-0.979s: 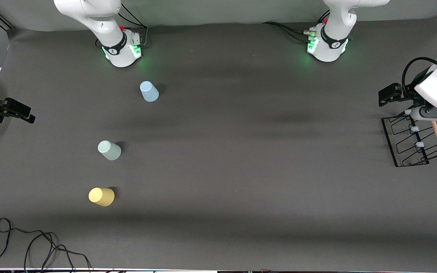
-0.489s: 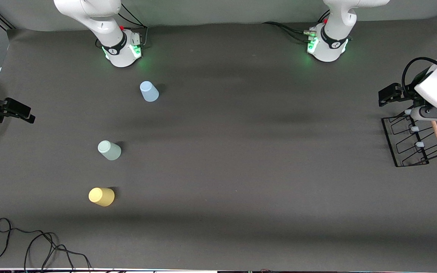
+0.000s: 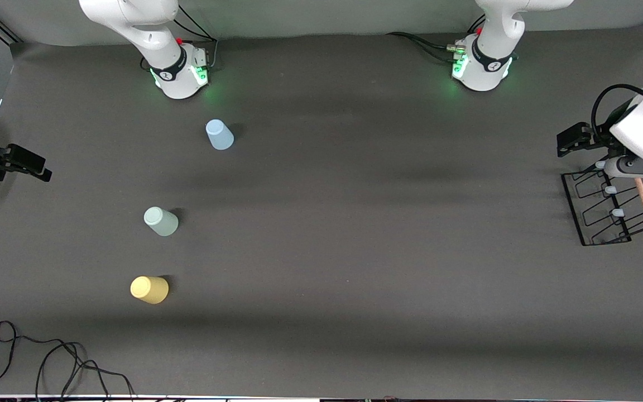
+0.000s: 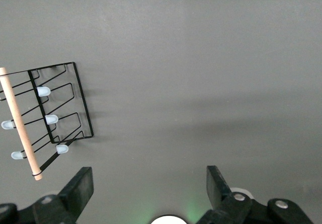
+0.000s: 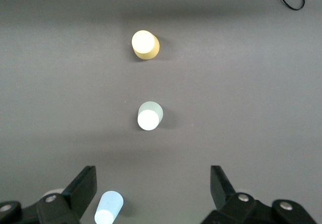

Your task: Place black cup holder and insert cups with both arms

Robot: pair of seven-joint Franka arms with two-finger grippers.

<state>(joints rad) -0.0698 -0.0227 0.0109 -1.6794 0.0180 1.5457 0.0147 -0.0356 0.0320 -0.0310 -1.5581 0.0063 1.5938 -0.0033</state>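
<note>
Above the dark grey worktop (image 3: 355, 251), both of my grippers hang high and hold nothing. My left gripper (image 4: 148, 183) has its jaws spread wide, over bare worktop just beside the small black wire cup holder with the light wooden rod handle and pale blue-capped prongs (image 3: 606, 209). My right gripper (image 5: 153, 186) is spread just as wide at the right arm's end of the worktop, looking down on the cups.

The cup holder stands at the left arm's end of the worktop, well apart from all three cups. Taking it as the landmark, the pale blue plastic tumbler (image 3: 219, 134) lies farthest from the front camera, the pale mint green plastic tumbler (image 3: 161, 221) sits about level with the holder, and the yellow plastic tumbler (image 3: 149, 290) is nearest the camera. All three appear mouth-down, bases up.

By my judgement the holder is light and stiff, thin wire that would slip or twist between flat jaws. The wooden rod (image 4: 20, 123) on top looks the sound place to close: round, grippy and centred, so the rack should hang level. The prongs are best left alone, since the cups must go over them.

The tumblers look very light, smooth and thin-walled, likely to squirt out or tip under a hard squeeze. I would take each across its tapered wall, low and gently. No step of the task is yet done.
</note>
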